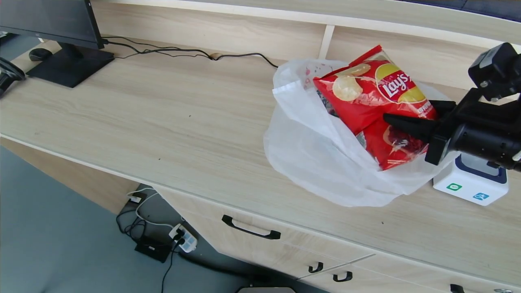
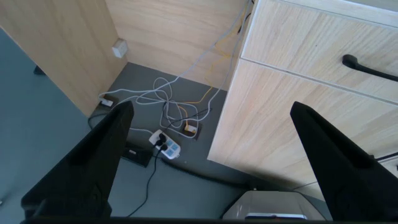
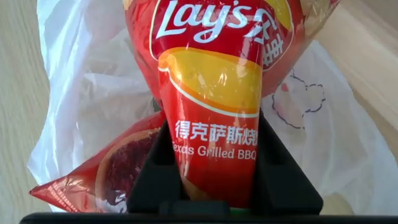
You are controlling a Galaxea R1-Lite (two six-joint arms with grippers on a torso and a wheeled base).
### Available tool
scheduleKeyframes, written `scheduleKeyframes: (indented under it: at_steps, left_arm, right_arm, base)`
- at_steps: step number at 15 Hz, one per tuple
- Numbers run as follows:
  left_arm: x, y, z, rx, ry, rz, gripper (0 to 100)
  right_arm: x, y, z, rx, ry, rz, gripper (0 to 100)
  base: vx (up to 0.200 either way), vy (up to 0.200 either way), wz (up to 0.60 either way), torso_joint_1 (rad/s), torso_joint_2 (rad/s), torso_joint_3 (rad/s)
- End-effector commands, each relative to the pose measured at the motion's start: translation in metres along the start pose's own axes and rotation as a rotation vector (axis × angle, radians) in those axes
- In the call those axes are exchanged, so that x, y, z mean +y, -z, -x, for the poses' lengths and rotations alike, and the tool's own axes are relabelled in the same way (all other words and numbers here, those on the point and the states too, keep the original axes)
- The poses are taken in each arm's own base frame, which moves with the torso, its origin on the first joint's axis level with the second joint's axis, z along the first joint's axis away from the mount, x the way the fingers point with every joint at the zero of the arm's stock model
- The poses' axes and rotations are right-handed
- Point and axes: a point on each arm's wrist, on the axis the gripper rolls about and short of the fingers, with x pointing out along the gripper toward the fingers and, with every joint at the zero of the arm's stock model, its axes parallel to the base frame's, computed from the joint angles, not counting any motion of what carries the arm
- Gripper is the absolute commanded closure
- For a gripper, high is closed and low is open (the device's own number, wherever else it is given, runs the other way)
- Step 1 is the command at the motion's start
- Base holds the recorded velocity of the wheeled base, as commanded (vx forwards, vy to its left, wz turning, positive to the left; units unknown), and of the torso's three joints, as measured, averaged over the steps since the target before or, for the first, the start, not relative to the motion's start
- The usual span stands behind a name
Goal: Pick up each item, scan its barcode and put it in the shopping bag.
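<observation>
The chips [image 1: 372,101] lie tilted in the mouth of the bag [image 1: 309,158], top sticking out, with the right claw [image 1: 411,116] clamped on them. The bag rests on the desk [image 1: 163,118], touching a white box [image 1: 472,187]. The left claw [image 2: 211,112] hangs with its fingers apart above floor cables [image 2: 165,102].

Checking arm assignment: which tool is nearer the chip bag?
Right. Right tool grips the chip bag at the shopping bag; left tool hangs apart, beside the drawer fronts.

Our left gripper [image 2: 212,107] hangs, jaws wide apart, over floor cables [image 2: 165,102], a power strip [image 2: 165,147] and a drawer handle [image 2: 370,67].
</observation>
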Motion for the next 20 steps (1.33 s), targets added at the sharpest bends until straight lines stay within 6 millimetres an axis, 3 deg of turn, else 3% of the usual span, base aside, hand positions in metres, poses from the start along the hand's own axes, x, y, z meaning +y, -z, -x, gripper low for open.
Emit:
scheduleKeyframes:
  at_steps: [1, 4, 6, 9, 13, 15, 20]
  left_arm:
    - [0.000, 0.000, 0.000, 0.001, 0.000, 0.000, 0]
    - [0.000, 0.000, 0.000, 0.001, 0.000, 0.003, 0]
    - [0.000, 0.000, 0.000, 0.001, 0.000, 0.001, 0]
    - [0.000, 0.000, 0.000, 0.001, 0.000, 0.001, 0]
    - [0.000, 0.000, 0.000, 0.001, 0.000, 0.001, 0]
    - [0.000, 0.000, 0.000, 0.001, 0.000, 0.001, 0]
    - [0.000, 0.000, 0.000, 0.001, 0.000, 0.001, 0]
  right_arm:
    - [0.006, 0.007, -0.010, 0.021, -0.035, -0.010, 100]
    - [0.003, 0.011, -0.026, 0.020, -0.034, -0.011, 100]
    - [-0.008, 0.011, -0.042, 0.001, 0.065, -0.010, 100]
    - [-0.007, 0.016, -0.042, 0.032, 0.111, -0.064, 100]
    - [0.012, 0.017, -0.039, 0.035, 0.048, -0.052, 100]
    - [0.046, 0.002, -0.045, -0.019, -0.087, -0.078, 100]
    - [0.061, 0.016, -0.037, -0.002, -0.119, -0.091, 100]
  base:
    - [0.000, 0.000, 0.00, 0.000, 0.00, 0.000]
    - [0.000, 0.000, 0.00, 0.000, 0.00, 0.000]
    - [0.000, 0.000, 0.00, 0.000, 0.00, 0.000]
    - [0.000, 0.000, 0.00, 0.000, 0.00, 0.000]
    - [0.000, 0.000, 0.00, 0.000, 0.00, 0.000]
    - [0.000, 0.000, 0.00, 0.000, 0.00, 0.000]
    - [0.000, 0.000, 0.00, 0.000, 0.00, 0.000]
